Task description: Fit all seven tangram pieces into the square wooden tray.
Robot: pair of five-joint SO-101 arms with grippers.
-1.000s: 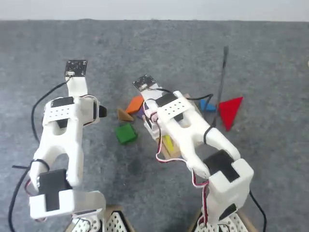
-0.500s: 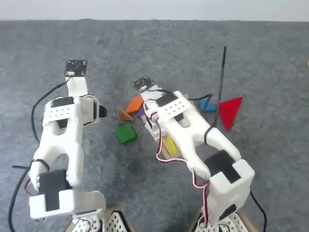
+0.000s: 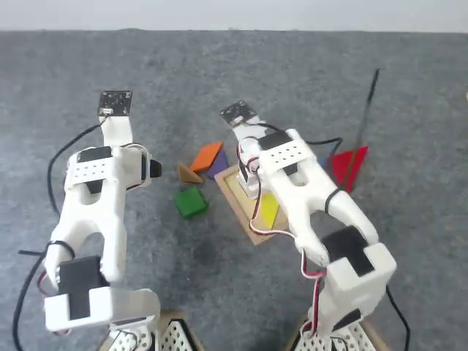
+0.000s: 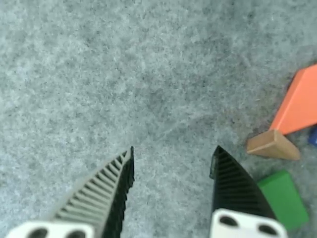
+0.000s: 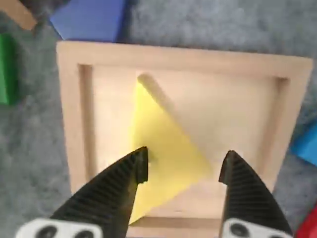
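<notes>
— From the high view?
— The yellow triangle [image 3: 269, 208] lies in the tray [image 3: 238, 208]; the green square [image 3: 191, 201] sits near the tray.
— Wrist views?
— My left fingers [image 4: 111, 191] are spread, empty, well apart from the tray. My right fingers [image 5: 119, 183] are spread, empty, above the tray.

Soft, even light fell across the grey desk [image 3: 219, 66]. A faint, diffuse shadow lay on it just beside the wooden tray [image 3: 237, 207].

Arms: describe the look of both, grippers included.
The left arm and right arm are white shells with black motor blocks. A black cable loops off the left arm; red and white wires run along the right. The left gripper and right gripper have tapered, ribbed dark fingers.
</notes>
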